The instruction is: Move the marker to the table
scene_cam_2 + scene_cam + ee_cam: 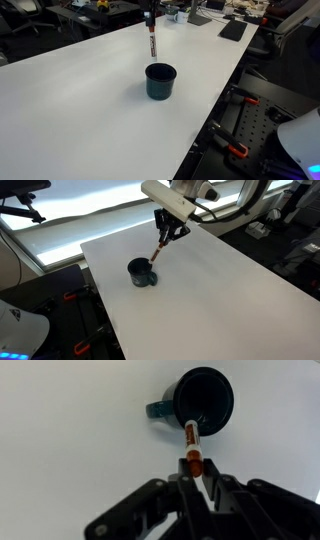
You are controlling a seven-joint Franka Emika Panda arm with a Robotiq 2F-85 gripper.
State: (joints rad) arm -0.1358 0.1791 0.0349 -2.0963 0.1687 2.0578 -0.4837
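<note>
My gripper (196,472) is shut on the upper end of the reddish-orange marker (192,444) and holds it hanging in the air above the table. The marker also shows in both exterior views (159,254) (152,41), its lower tip just above and behind the dark blue-black mug (141,274) (160,80). In the wrist view the marker's tip lies over the mug's opening (205,400). The gripper (168,232) sits high over the white table (210,290) (70,100), at the top edge of an exterior view (150,17).
The mug's handle (155,410) points to the left in the wrist view. Dark equipment with red clamps (240,130) stands past the table's edge. Desks with clutter (200,12) lie beyond the far end.
</note>
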